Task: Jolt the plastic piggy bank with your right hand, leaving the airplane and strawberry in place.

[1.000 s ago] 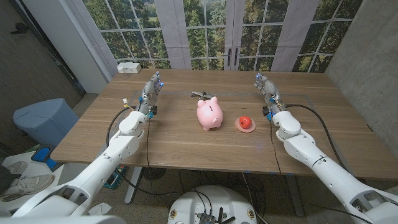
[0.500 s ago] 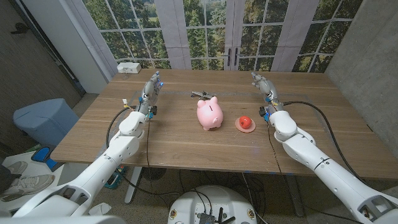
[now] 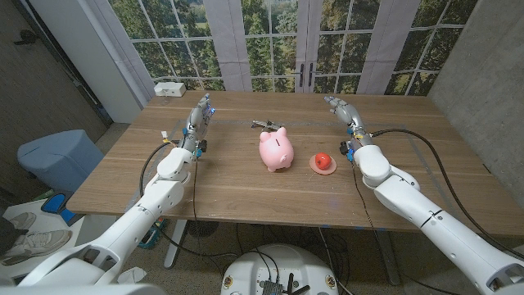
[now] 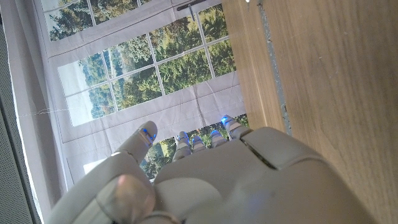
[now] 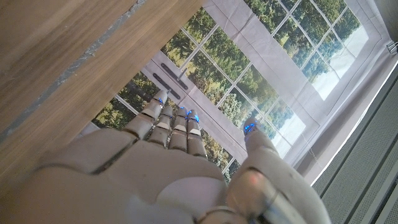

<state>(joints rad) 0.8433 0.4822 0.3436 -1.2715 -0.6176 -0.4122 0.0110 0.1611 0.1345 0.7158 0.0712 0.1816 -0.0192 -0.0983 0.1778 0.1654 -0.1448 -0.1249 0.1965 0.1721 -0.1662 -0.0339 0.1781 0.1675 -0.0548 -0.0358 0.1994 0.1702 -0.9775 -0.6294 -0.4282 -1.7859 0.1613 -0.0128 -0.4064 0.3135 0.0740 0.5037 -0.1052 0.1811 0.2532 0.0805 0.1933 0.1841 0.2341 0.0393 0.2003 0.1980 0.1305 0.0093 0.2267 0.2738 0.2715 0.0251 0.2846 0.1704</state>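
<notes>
The pink piggy bank (image 3: 277,149) stands mid-counter (image 3: 246,192), between airplane (image 3: 264,125) and strawberry (image 3: 323,162). Right hand (image 3: 342,110) and left hand (image 3: 199,114), fingers extended, hold nothing.

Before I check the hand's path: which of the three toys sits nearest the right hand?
The strawberry, the red one on its small pink dish, lies closest to the right hand. The pink piggy bank and the airplane sit farther toward the table's middle.

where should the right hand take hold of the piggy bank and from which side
Probably the round body of the piggy bank, from its right flank: the right hand is on that side. The strawberry sits close there, and the airplane lies just behind.
</notes>
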